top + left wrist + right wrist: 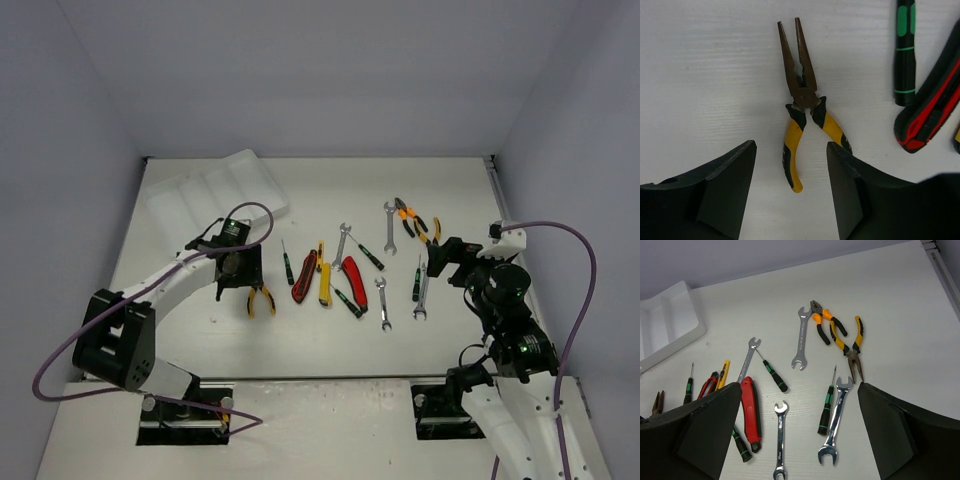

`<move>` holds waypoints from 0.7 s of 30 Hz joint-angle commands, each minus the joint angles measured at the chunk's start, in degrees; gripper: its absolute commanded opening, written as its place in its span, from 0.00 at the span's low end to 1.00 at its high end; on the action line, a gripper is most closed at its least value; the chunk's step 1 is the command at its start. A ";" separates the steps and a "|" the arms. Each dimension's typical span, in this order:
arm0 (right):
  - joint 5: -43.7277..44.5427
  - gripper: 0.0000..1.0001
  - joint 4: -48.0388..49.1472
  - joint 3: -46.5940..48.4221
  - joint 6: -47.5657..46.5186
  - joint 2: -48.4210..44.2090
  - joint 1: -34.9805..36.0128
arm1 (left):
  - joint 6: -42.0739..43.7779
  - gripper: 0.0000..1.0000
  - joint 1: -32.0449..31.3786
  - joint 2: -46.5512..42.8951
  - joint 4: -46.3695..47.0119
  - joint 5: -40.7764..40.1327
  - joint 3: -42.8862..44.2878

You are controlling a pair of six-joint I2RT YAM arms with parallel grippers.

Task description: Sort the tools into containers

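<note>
A white worktop [300,345] lies between plain pale grey walls. In its far left corner is the translucent white tray [215,192], turned at an angle, with its long compartments side by side.

In front of the tray, the left tool [791,146] hangs over the yellow-handled pliers [802,97]. Its fingers [730,190] stand apart, one on each side of the left handle, and they are not closed on anything. I cannot tell whether the right finger touches the end of a handle. These pliers lie flat on the worktop, with the nose pointing away from the wrist.

Just to the right lies a thin screwdriver [287,262] with a green-black handle. Next come a red-black utility knife [304,277] and a yellow utility knife [324,283], close together. In the middle of the worktop are a slim wrench [342,245], a red utility knife [355,283], a second screwdriver [368,255] and a short wrench [383,303].

Farther back and to the right, a long wrench [801,337], the orange-handled pliers [822,322] and the second yellow pliers [852,347] lie near each other. The handles of the two pliers are very close.

On the right side, the right tool [800,387] is wide open and holds nothing. Between its fingers, the wrist view shows a third screwdriver [827,402] and a last wrench [835,425], lying side by side on the worktop. All these pieces are on the worktop, outside the tray.
</note>
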 commanded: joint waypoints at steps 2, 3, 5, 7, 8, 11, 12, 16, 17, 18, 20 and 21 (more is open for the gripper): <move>-1.18 1.00 3.62 0.53 0.67 1.47 0.62 | -2.66 0.53 -2.14 2.72 4.80 -3.48 -1.37; -1.16 1.00 3.59 0.48 0.67 1.31 0.62 | -2.88 0.53 -2.40 3.35 4.92 -4.33 -1.69; -0.93 1.00 3.67 0.44 0.75 1.03 0.55 | -3.37 0.50 -2.66 4.14 5.36 -5.02 -2.47; -0.69 1.00 3.61 0.41 0.76 0.67 0.66 | -3.81 0.46 -2.69 4.49 5.96 -5.85 -3.16; -0.69 1.00 3.52 0.36 0.76 0.48 0.70 | -4.00 0.43 -2.73 4.54 6.14 -6.27 -3.49; -0.52 1.00 3.50 0.27 0.76 0.18 0.80 | -4.30 0.28 -2.75 4.81 6.95 -7.13 -4.08; -0.42 1.00 3.45 0.27 0.80 0.13 0.85 | -4.31 0.23 -2.75 4.86 6.93 -7.35 -4.09; -0.20 1.00 3.36 0.30 0.84 -0.32 1.12 | -4.11 0.08 -2.78 3.94 6.94 -8.54 -4.09; -0.11 1.00 3.32 0.27 0.84 -0.35 1.15 | -3.71 0.05 -2.79 3.21 6.98 -9.08 -4.09; -0.07 1.00 3.32 0.26 0.84 -0.42 1.15 | -3.33 0.02 -2.87 1.76 6.87 -9.71 -4.16; -0.07 1.00 3.32 0.26 0.92 -0.45 1.23 | -3.01 0.00 -2.92 -1.83 6.56 -11.49 -4.34; -0.14 1.00 3.25 0.33 0.86 -0.51 1.38 | -2.92 0.00 -2.92 -3.61 6.47 -12.42 -4.28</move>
